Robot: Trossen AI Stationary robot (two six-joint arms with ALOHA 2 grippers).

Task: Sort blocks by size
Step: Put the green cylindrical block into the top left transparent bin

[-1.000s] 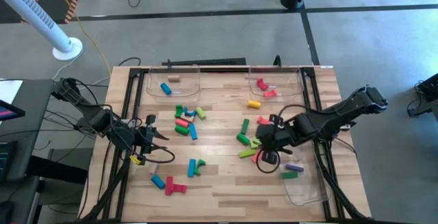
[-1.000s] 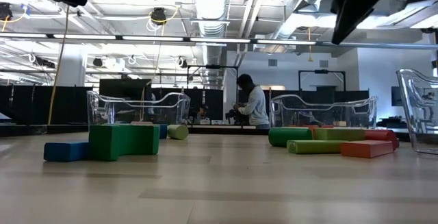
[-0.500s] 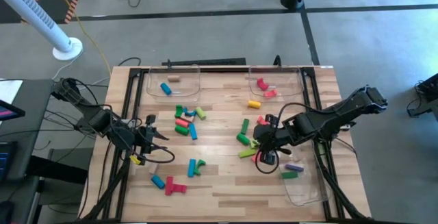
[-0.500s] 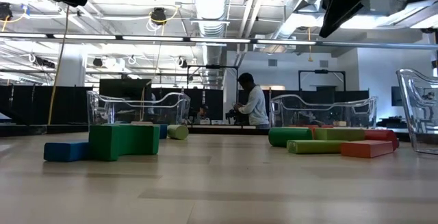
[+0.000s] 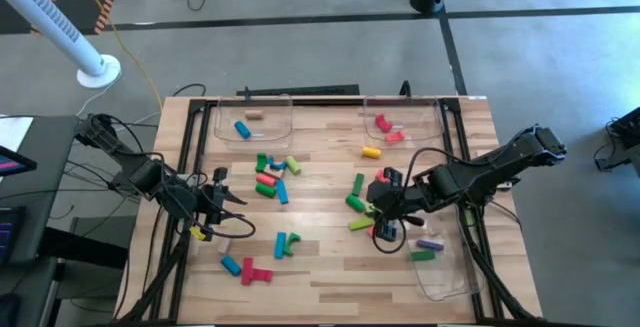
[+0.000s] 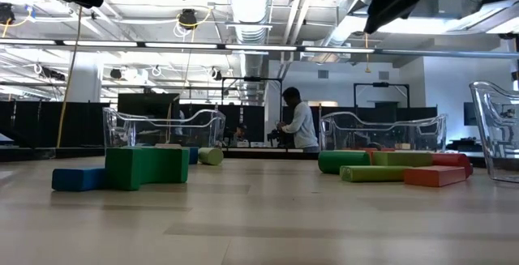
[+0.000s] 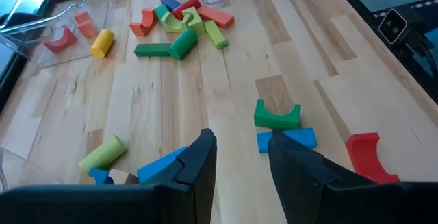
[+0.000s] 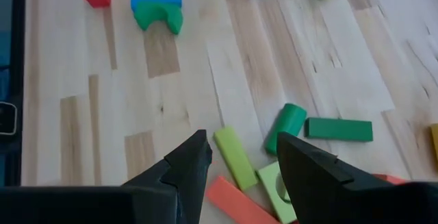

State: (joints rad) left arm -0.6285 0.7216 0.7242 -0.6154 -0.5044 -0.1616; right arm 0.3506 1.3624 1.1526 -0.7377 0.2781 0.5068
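Note:
Coloured wooden blocks lie flat on the table in loose groups: one at centre-left (image 5: 272,175), one near the front left (image 5: 255,265), and one at centre-right (image 5: 358,202). My right gripper (image 5: 383,212) hangs open above the centre-right group. Between its fingers the right wrist view (image 8: 243,166) shows a light green bar (image 8: 235,157) on the wood, beside a green cylinder (image 8: 285,127) and a dark green bar (image 8: 339,129). My left gripper (image 5: 228,203) waits open at the table's left, with nothing between its fingers (image 7: 243,162). A green arch (image 7: 277,114) lies against a blue block (image 7: 287,140) ahead of it.
Two clear trays stand at the far edge, the left one (image 5: 252,119) holding a blue and a tan block, the right one (image 5: 400,122) red and pink pieces. A third tray (image 5: 440,267) at the near right holds a purple and a green block. A yellow cylinder (image 5: 371,151) lies alone.
My right gripper has tipped its wrist and edged a little toward the table's left, still above the centre-right group. Its fingers have stayed open. No block has moved.

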